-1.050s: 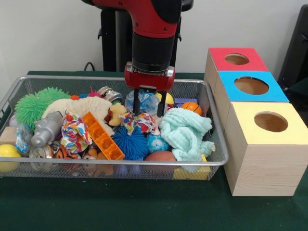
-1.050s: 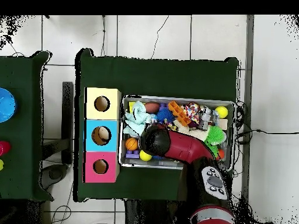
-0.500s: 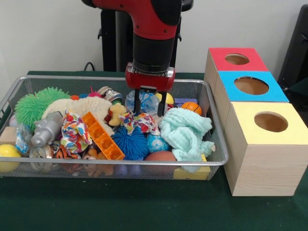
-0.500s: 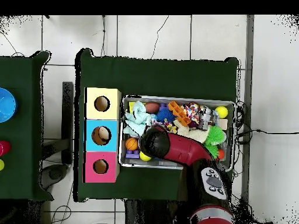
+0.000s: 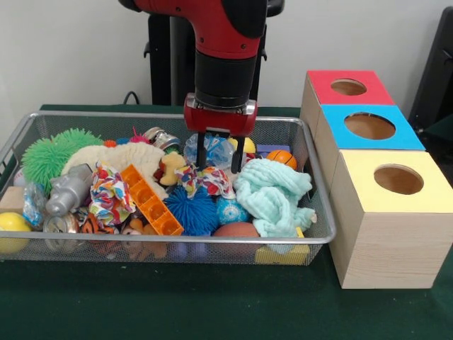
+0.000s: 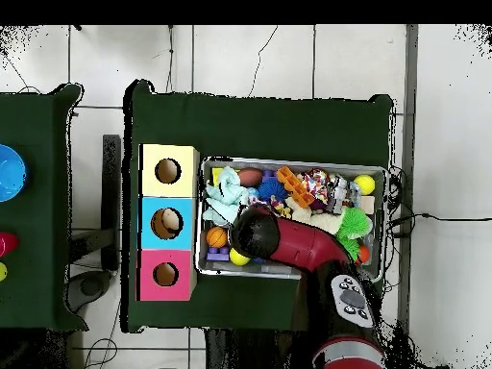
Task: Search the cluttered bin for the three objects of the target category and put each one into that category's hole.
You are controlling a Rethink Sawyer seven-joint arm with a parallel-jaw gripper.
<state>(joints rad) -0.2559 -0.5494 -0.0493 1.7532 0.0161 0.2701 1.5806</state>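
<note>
Gripper (image 5: 218,150): open, empty, poised over bin (image 5: 311,212) centre, above patterned cloth (image 5: 205,180). Orange ball (image 5: 282,158) near bin's box-side edge. Risk: fingers snagging cloth, dragging neighbouring clutter.

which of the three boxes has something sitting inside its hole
The blue box, the middle one of the row. In the overhead view a pale rounded thing shows inside its hole, while the holes of the yellow box and the red box look dark and empty.

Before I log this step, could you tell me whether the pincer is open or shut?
Open: in the front view the pincer hangs over the wire bin with its two fingers apart and nothing between them.
</note>
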